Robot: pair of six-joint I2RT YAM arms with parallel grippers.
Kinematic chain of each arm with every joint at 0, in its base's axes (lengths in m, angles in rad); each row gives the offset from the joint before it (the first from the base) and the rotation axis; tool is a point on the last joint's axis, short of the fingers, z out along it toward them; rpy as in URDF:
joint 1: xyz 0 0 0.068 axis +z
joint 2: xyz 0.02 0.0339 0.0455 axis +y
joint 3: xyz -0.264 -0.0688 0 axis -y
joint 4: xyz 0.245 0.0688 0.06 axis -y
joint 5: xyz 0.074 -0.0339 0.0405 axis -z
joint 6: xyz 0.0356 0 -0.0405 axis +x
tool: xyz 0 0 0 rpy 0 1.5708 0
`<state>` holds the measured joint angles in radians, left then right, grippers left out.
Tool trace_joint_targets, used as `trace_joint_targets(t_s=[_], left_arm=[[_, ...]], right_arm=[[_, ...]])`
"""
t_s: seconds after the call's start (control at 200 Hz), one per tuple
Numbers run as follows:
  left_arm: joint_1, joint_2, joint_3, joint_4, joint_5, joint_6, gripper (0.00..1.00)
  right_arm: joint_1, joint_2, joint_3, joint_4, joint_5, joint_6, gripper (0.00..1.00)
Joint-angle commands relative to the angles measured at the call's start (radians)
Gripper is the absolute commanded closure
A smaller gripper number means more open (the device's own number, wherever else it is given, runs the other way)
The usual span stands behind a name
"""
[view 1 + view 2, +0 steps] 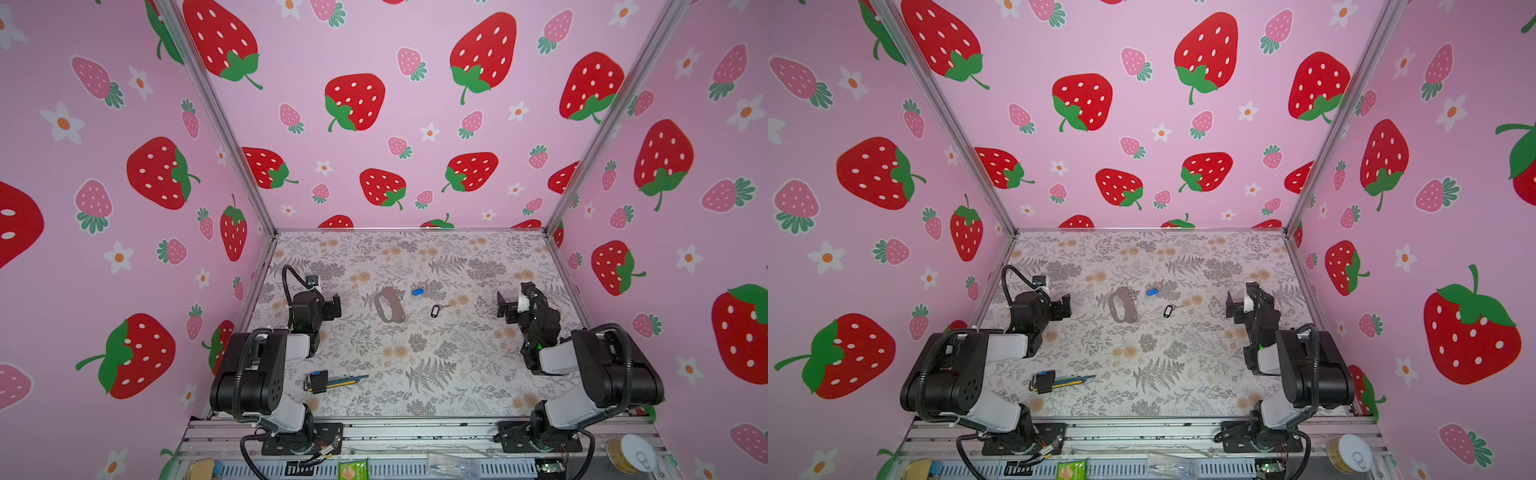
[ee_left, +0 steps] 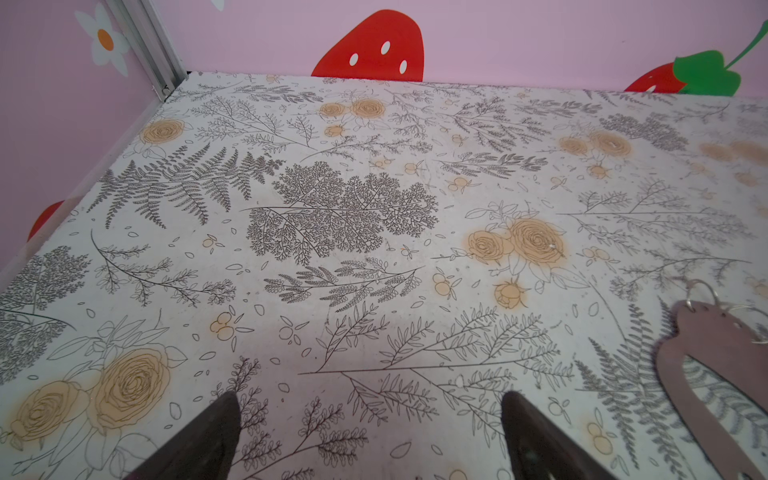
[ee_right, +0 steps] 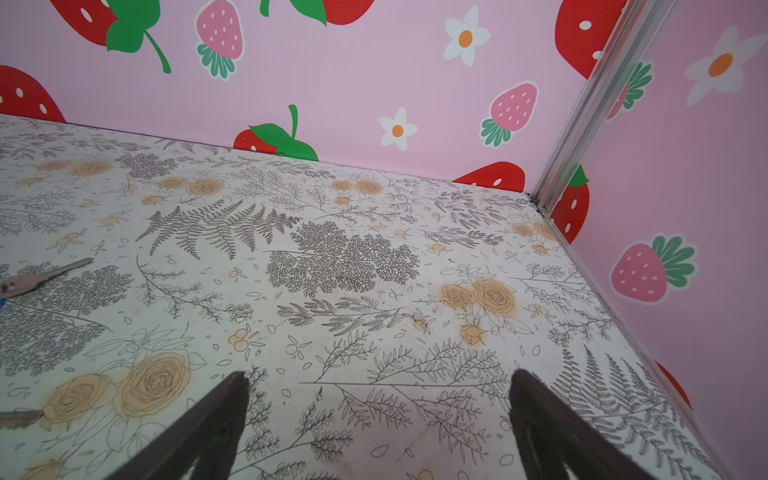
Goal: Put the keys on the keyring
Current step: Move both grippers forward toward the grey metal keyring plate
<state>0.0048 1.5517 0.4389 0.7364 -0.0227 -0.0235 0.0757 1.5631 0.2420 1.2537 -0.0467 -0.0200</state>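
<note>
While all lie apart | keys (image 1: 417, 292) (image 1: 435, 311) 2 | keyring (image 1: 395, 308) 1

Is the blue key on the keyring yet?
Off. In a top view the blue key lies on the table apart from the keyring, with bare table between them.

Keyring (image 2: 719, 343): matt, leather-like; thin shiny metal rings (image 2: 693, 291). Key (image 3: 45, 276): dull silvery metal. Table cover (image 2: 291, 345): smooth matt print.
</note>
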Motion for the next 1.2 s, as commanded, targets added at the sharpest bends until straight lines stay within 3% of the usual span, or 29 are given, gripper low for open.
trace_joint_targets(t_s=[0.0,0.16,0.33,0.54,0.69,0.81,0.955,1.01,1.196], left_arm=[[0.006,-0.016,0.017,0.016,-0.011,-0.01,0.01],[0.004,-0.143,0.133,-0.278,-0.01,-0.012,0.01],[-0.004,-0.255,0.295,-0.629,0.06,-0.059,0.01],[-0.115,-0.285,0.439,-0.914,0.134,-0.067,0.08],[-0.242,-0.224,0.502,-0.984,0.088,-0.058,0.16],[-0.29,-0.152,0.55,-1.001,0.114,-0.107,0.23],[-0.316,-0.096,0.583,-1.014,0.144,-0.121,0.27],[-0.316,-0.092,0.577,-1.011,0.148,-0.129,0.28],[-0.317,-0.108,0.547,-1.009,0.148,-0.127,0.3]], right_arm=[[-0.001,-0.052,-0.004,0.015,0.062,0.039,0.01],[-0.001,-0.203,0.092,-0.257,0.069,0.044,0.01],[0.029,-0.279,0.185,-0.466,-0.015,0.072,0.02],[0.239,-0.249,0.345,-0.769,-0.162,-0.073,0.15],[0.401,-0.137,0.444,-0.873,-0.139,-0.138,0.37],[0.487,-0.016,0.551,-0.947,-0.153,-0.136,0.46],[0.574,0.11,0.624,-0.996,-0.2,-0.227,0.48],[0.593,0.138,0.631,-1.001,-0.221,-0.286,0.56],[0.626,0.209,0.695,-1.097,-0.28,-0.36,0.6]])
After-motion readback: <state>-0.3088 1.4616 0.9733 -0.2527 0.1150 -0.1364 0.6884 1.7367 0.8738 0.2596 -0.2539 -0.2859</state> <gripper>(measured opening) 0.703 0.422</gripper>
